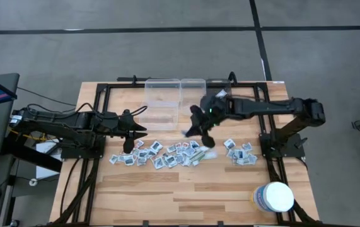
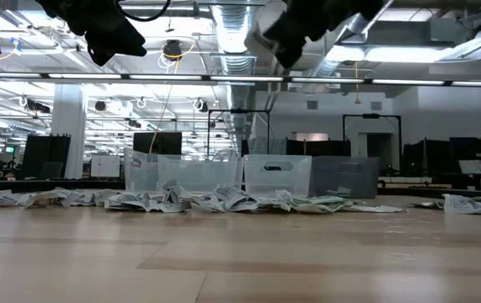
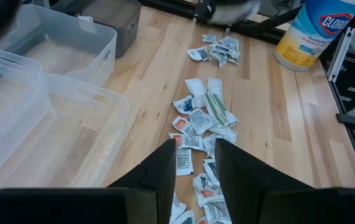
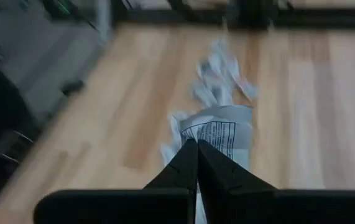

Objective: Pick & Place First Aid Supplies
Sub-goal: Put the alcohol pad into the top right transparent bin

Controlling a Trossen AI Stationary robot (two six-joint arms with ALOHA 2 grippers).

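The first aid supplies [image 1: 161,154] are small flat white packets with dark or reddish prints, strewn in a band across the middle of the wooden table, with a smaller heap [image 1: 239,153] to its right. My right gripper [image 1: 192,131] is high above the band, near the clear bins, and is shut on one white printed packet [image 4: 217,132]. In the low view it hangs at the top [image 2: 286,46]. My left gripper [image 3: 196,155] hovers open above the band's left end [image 1: 139,132], with nothing between its fingers. My right gripper pinches the white printed packet by its near edge [image 4: 197,138] between the two shut fingertips. The fingers slant downward, and the packet sticks out beyond them. It is lifted clear of the table and of the other packets.
Three clear bins [image 1: 162,101] [image 1: 193,91] stand at the table's far side, with a grey bin [image 3: 112,25] beside them. A big white tub with a blue-yellow label [image 1: 273,197] stands at the near right corner. Black frame rails [image 1: 104,85] border the table.
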